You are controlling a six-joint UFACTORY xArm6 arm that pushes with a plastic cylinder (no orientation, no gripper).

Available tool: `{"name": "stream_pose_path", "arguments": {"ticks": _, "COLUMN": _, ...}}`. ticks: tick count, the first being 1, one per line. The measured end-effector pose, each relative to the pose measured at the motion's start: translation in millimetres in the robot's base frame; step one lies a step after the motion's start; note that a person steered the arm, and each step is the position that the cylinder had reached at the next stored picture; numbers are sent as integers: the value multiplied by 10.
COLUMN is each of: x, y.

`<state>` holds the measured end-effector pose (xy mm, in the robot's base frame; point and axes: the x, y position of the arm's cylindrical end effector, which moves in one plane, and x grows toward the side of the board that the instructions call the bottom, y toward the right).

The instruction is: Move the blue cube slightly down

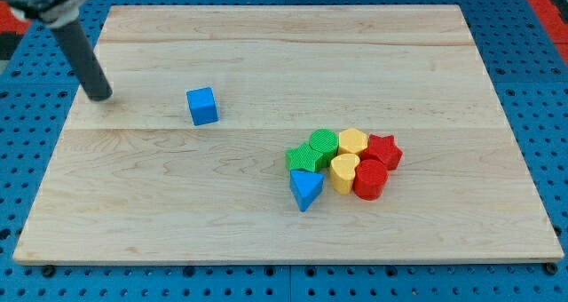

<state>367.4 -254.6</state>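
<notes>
The blue cube sits alone on the wooden board, left of the middle. My tip rests on the board near its left edge, well to the left of the blue cube and a little higher in the view. A clear gap lies between them. The dark rod slants up to the view's top left corner.
A tight cluster sits right of centre: a blue triangle, a green star, a green cylinder, a yellow cylinder-like block, a yellow heart, a red star and a red cylinder. A blue pegboard surrounds the board.
</notes>
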Motion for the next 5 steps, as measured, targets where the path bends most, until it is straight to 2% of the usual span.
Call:
{"name": "stream_pose_path", "arguments": {"ticks": 1, "x": -115, "y": 886}}
{"name": "stream_pose_path", "arguments": {"ticks": 2, "x": 59, "y": 1558}}
{"name": "stream_pose_path", "arguments": {"ticks": 4, "x": 344, "y": 1218}}
{"name": "stream_pose_path", "arguments": {"ticks": 5, "x": 738, "y": 1300}}
